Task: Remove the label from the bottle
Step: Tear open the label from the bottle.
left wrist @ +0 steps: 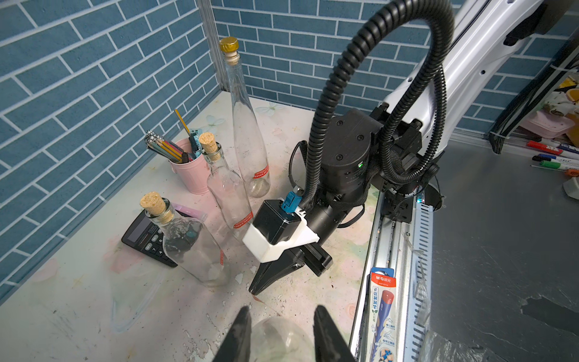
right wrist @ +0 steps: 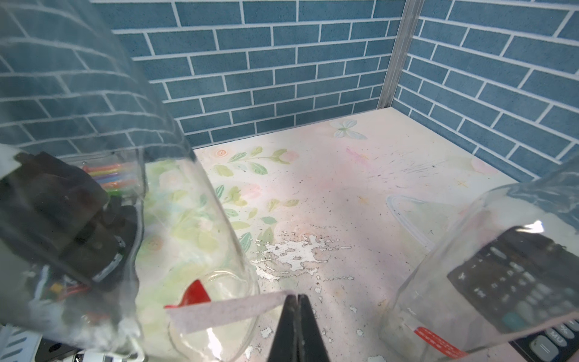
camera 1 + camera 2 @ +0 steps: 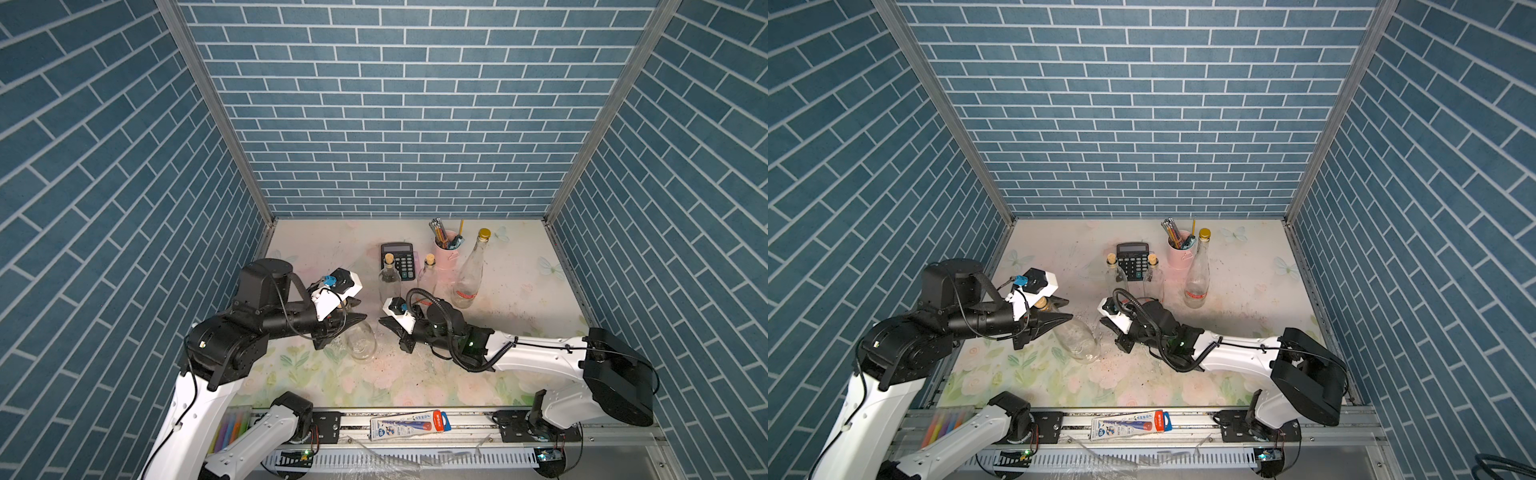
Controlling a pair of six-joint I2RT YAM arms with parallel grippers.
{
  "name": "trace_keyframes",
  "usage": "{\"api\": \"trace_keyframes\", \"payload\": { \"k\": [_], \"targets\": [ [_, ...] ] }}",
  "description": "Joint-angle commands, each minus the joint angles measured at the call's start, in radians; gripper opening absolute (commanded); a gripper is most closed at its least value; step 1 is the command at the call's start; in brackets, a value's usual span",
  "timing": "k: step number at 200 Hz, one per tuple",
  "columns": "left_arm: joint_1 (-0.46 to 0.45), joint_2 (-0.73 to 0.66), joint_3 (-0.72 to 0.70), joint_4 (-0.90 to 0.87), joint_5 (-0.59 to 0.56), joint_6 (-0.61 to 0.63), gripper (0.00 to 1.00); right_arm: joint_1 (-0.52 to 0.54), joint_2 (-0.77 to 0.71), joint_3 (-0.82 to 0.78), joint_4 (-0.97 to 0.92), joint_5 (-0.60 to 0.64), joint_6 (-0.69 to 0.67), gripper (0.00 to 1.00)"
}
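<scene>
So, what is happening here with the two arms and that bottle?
The left hand holds a clear glass bottle tilted, gripping it near its neck. The right hand is shut on a strip of label peeled out from the bottle's lower part. Its far end seems to sit on the glass, so the label is not fully off.

White arms (image 3: 536,353) — black joints (image 3: 224,349), ribbed hose (image 1: 329,94)

The left arm (image 3: 249,320) reaches in high, forearm nearly level, its pincer (image 3: 360,309) pointing toward the other arm with fingers part-spread and clamped on the tilted bottle (image 3: 360,343). The right arm (image 3: 536,353) stretches toward it, its pincer (image 2: 296,297) angled downward, pressed fully together, pinching the label (image 2: 225,310).
</scene>
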Motion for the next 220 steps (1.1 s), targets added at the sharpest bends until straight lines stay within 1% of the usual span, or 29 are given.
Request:
{"api": "trace_keyframes", "payload": {
  "k": [1, 67, 135, 141, 153, 171, 182, 184, 190, 201, 220],
  "targets": [
    [-0.021, -0.012, 0.040, -0.083, 0.133, -0.042, 0.00, -0.037, -0.016, -0.012, 0.000, 0.073, -0.033, 0.00],
    [-0.030, -0.007, 0.044, -0.092, 0.158, -0.033, 0.00, -0.043, -0.010, -0.005, -0.003, 0.069, -0.039, 0.00],
    [-0.030, -0.015, 0.043, -0.070, 0.099, -0.036, 0.00, -0.048, -0.017, -0.006, -0.013, 0.064, -0.044, 0.00],
    [-0.030, -0.017, 0.039, -0.057, 0.077, -0.044, 0.00, -0.047, -0.022, -0.010, -0.014, 0.061, -0.047, 0.00],
    [-0.030, -0.028, 0.026, -0.016, -0.014, -0.066, 0.00, -0.050, -0.035, -0.018, -0.022, 0.044, -0.057, 0.00],
    [-0.030, -0.056, -0.015, 0.081, -0.220, -0.115, 0.00, -0.058, -0.064, -0.028, -0.045, 0.032, -0.067, 0.00],
    [-0.030, -0.068, -0.044, 0.146, -0.313, -0.136, 0.00, -0.064, -0.077, -0.029, -0.070, 0.033, -0.070, 0.00],
    [-0.030, -0.069, -0.048, 0.151, -0.327, -0.136, 0.00, -0.065, -0.079, -0.029, -0.074, 0.011, -0.071, 0.00],
    [-0.030, -0.067, -0.056, 0.178, -0.376, -0.155, 0.00, -0.064, -0.085, -0.030, -0.083, 0.003, -0.072, 0.00],
    [-0.030, -0.049, -0.065, 0.199, -0.418, -0.154, 0.00, -0.066, -0.093, -0.035, -0.087, 0.002, -0.071, 0.00],
    [-0.028, 0.000, -0.073, 0.236, -0.530, -0.163, 0.00, -0.066, -0.099, -0.041, -0.088, -0.004, -0.063, 0.00]
  ]
}}
